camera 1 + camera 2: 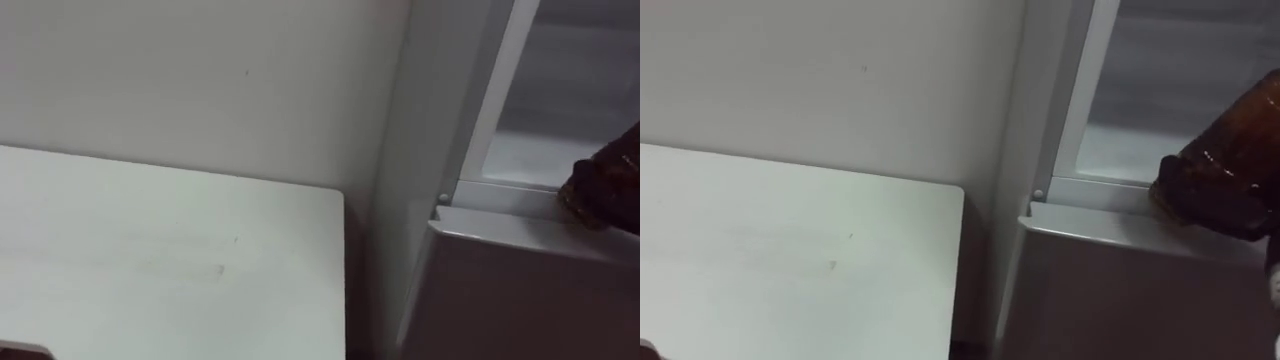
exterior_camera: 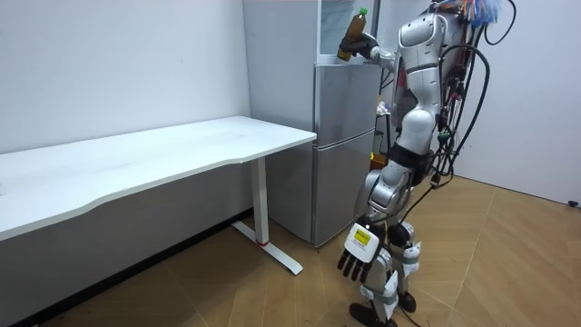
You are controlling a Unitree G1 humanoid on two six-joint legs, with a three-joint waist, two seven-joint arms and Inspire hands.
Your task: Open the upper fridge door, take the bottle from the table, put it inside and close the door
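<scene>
White table [image 2: 182, 154] beside grey fridge [image 2: 345, 154], plain wall [image 1: 200, 70].
Right hand [image 2: 370, 47] grips the bottle [image 2: 352, 36] at the upper compartment's sill, cap up, long axis tilted toward the robot; left hand [image 2: 356, 259] hangs relaxed.

Long white table [image 2: 182, 150] on white legs, plain pale wall [image 2: 118, 64] behind it, light wood-plank floor [image 2: 508, 263]

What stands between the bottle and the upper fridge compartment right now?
Nothing visible. The right hand holds the bottle tilted, its base right at the front edge of the open upper fridge; the shelf space seen behind it looks bare. The left hand hangs idle.
</scene>
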